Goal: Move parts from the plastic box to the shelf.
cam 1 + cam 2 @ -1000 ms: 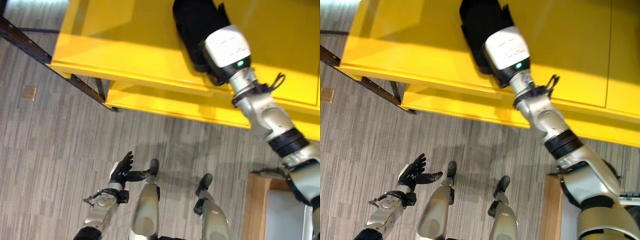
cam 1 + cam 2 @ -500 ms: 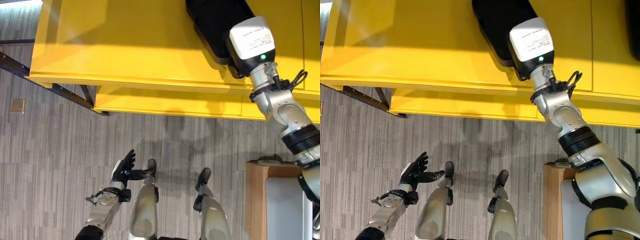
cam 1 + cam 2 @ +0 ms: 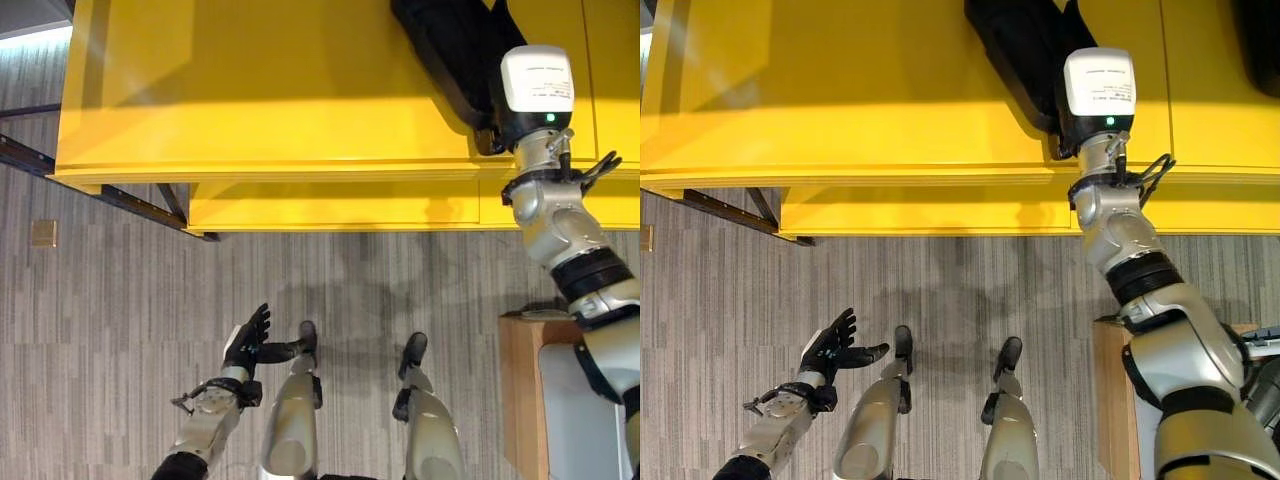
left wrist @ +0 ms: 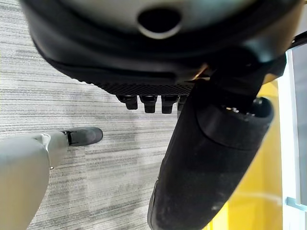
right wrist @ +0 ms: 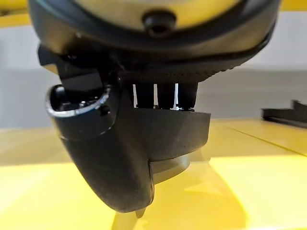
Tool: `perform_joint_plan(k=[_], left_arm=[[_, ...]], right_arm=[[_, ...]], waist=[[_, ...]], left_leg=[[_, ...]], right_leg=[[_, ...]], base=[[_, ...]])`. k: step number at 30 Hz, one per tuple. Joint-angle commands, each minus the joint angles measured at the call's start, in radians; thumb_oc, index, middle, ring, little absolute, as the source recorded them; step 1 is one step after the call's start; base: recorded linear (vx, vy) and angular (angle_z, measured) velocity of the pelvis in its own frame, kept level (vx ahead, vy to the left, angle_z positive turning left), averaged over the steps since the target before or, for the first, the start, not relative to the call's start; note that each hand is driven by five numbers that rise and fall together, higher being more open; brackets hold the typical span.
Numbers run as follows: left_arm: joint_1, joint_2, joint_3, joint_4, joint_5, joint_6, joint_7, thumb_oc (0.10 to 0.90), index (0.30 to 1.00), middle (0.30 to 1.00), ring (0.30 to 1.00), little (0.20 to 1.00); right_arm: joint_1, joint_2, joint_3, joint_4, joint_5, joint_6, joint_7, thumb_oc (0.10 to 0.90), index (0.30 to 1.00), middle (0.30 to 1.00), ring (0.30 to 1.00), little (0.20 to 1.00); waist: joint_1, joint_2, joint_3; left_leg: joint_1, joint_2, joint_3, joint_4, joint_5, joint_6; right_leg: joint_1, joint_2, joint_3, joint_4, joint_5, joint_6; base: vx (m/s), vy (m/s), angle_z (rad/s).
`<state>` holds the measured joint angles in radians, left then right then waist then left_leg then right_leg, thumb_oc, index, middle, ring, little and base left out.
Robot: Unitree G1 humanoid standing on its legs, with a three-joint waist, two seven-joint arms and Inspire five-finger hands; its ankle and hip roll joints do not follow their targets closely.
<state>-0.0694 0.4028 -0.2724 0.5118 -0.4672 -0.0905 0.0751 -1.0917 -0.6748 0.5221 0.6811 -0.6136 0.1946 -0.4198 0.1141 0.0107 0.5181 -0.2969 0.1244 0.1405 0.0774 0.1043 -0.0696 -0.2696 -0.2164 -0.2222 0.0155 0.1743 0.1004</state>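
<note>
Swinging round since a moment ago, our head view now squares up to the yellow shelf [image 3: 280, 90], and our right arm reaches further toward its right end, carrying the black part [image 3: 450, 45] with it. We have the right hand [image 5: 124, 143] up over the yellow top, and from the wrist its fingers [image 5: 165, 96] and thumb curl round the dark body of that part, so we are gripping it. From the head we see the part lying long and slanted on the shelf's top surface, its near end hidden behind our white wrist block; we can't tell whether it rests on the yellow or hangs just above it. Down low, our left hand [image 3: 245, 343] hangs over the grey striped floor [image 3: 120, 300], fingers straight and loose, holding nothing. At the lower right we catch a wooden-edged stand [image 3: 520, 380] with a pale panel.
</note>
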Motion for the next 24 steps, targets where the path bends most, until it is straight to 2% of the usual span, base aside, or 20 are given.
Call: perform_joint_plan(k=[1, 9, 19, 24], left_arm=[[0.023, -0.019, -0.052, -0.028, -0.035, -0.063, -0.001, 0.900, 1.000, 1.000, 1.000, 1.000], [0.019, -0.010, -0.059, -0.031, -0.043, -0.062, 0.002, 0.900, 1.000, 1.000, 1.000, 1.000], [0.005, -0.002, -0.076, -0.037, -0.055, -0.052, 0.012, 0.900, 1.000, 1.000, 1.000, 1.000], [0.003, 0.001, -0.078, -0.039, -0.061, -0.053, 0.020, 0.900, 1.000, 1.000, 1.000, 1.000]], right_arm=[[-0.126, -0.030, -0.008, 0.034, 0.026, 0.011, -0.076, 0.400, 0.300, 0.300, 0.300, 0.300], [-0.149, 0.037, -0.061, 0.034, 0.087, 0.032, -0.109, 0.400, 0.300, 0.300, 0.300, 0.300], [-0.210, 0.139, -0.148, 0.129, 0.198, 0.088, -0.197, 0.400, 0.300, 0.300, 0.300, 0.300], [-0.227, 0.166, -0.154, 0.150, 0.226, 0.090, -0.217, 0.400, 0.300, 0.300, 0.300, 0.300]], waist=[[0.022, 0.033, -0.089], [0.029, 0.035, -0.086], [0.039, 0.044, -0.079], [0.042, 0.047, -0.079]], left_leg=[[-0.009, 0.037, -0.024, -0.040, 0.033, -0.002], [-0.015, 0.030, -0.036, -0.039, 0.031, 0.003], [-0.020, 0.019, -0.042, -0.037, 0.025, 0.008], [-0.023, 0.017, -0.044, -0.036, 0.025, 0.009]], right_leg=[[-0.006, 0.025, -0.045, 0.120, -0.107, -0.016], [-0.002, 0.021, -0.057, 0.121, -0.103, -0.015], [-0.004, 0.011, -0.060, 0.127, -0.102, -0.013], [-0.003, 0.010, -0.060, 0.125, -0.101, -0.013]], base=[[0.00, 0.000, 0.00], [0.00, 0.002, 0.00], [0.00, 0.008, 0.01], [0.00, 0.000, 0.00]])
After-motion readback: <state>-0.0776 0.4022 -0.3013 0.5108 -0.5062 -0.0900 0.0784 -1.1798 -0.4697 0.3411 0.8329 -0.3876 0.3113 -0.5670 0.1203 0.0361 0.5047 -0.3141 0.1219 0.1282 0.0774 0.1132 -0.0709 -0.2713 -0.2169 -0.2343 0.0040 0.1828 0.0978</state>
